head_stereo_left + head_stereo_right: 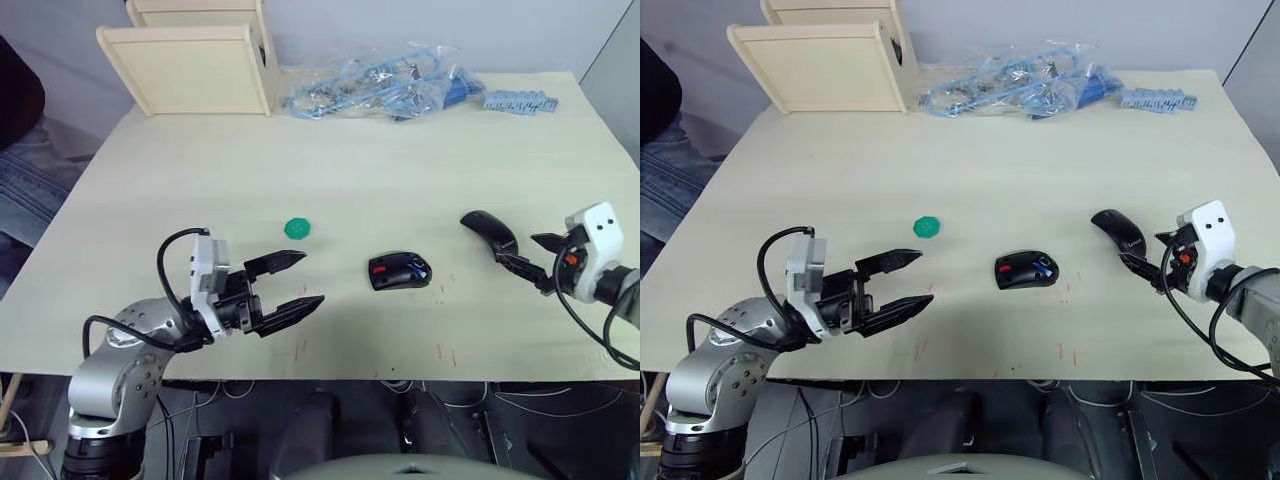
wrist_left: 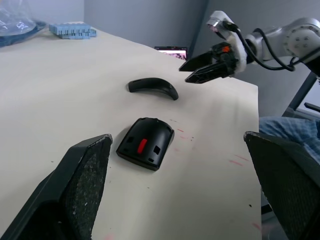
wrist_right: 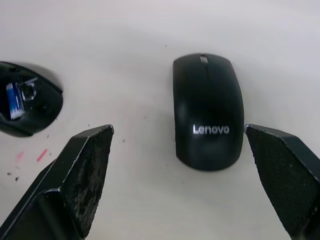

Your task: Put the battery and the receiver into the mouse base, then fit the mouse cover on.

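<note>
Black fingers of the left gripper spread wide near the bench's front edge, empty. Mid-bench, the mouse base lies hollow-up, ready for capping; the right wrist view shows the battery seated inside. Nearer the right edge, the right gripper hangs spread beside the mouse cover, apparently lined up to grasp it.

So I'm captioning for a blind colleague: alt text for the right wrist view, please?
A glossy black mouse cover marked Lenovo lies on the pale table between the open right tool and its fingers. Apart from it sits the mouse base, the battery inside.
</note>
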Tool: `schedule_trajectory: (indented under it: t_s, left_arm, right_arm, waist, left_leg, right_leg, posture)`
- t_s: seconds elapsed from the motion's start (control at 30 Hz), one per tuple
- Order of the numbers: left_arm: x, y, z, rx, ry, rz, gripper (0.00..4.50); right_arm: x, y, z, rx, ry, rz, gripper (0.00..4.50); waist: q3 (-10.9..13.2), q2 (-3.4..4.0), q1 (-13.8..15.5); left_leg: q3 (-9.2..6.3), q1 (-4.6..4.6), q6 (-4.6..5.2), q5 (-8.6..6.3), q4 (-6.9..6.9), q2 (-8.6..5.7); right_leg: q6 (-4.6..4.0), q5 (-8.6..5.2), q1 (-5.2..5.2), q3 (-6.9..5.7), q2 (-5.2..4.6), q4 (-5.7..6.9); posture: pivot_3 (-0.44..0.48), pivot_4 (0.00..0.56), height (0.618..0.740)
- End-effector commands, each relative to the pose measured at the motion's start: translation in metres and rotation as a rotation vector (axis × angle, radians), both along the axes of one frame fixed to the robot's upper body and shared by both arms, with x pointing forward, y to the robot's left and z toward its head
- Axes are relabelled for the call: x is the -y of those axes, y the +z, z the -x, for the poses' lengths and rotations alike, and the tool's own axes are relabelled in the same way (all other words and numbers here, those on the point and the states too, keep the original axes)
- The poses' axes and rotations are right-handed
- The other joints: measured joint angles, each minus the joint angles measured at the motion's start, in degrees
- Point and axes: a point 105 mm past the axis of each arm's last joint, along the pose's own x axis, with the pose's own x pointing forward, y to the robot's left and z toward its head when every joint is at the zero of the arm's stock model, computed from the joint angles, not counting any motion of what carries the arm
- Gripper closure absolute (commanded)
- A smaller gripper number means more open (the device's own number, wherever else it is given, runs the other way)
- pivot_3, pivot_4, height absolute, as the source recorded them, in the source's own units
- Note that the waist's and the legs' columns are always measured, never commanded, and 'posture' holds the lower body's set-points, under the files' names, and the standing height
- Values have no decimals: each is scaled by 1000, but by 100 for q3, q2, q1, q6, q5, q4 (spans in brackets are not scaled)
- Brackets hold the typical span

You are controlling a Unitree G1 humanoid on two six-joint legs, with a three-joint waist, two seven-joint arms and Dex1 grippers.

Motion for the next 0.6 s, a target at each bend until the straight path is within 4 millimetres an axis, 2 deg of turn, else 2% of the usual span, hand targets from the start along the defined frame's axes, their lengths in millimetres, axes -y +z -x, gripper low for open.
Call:
schedule_trajectory:
  t_s: [0.03, 0.17, 0.3, 0.6]
  left_arm:
    - [4, 14, 9, 70, -34, 11, 0]
    - [3, 16, 13, 83, -37, 11, 0]
    - [1, 18, 20, 82, -45, -4, 0]
    - [9, 20, 20, 85, -48, -2, 0]
  right_arm:
    - [8, 5, -7, -11, 4, 15, 98]
    - [10, -1, -19, -28, 2, 16, 98]
    - [4, -9, -32, -50, 19, -40, 98]
    - [1, -16, -46, -24, 12, -57, 98]
  waist:
    - [0, 0, 3]
    - [0, 0, -9]
    - [1, 1, -24]
    - [2, 4, -6]
  left_leg:
    - [-1, 0, 0, 0, 0, 0]
    - [0, 1, 0, 0, -1, 0]
    - [4, 3, 0, 0, -1, 3]
    - [5, 2, 0, 0, -2, 3]
  right_leg:
    - [0, 0, 0, -1, 0, 0]
    - [-1, 0, 0, -1, 2, 1]
    - [-1, 0, -1, 3, 6, 1]
    - [-1, 1, -1, 3, 4, 0]
  posture:
    - [0, 150, 740]
    - [0, 150, 740]
    - [0, 150, 740]
    - [0, 150, 740]
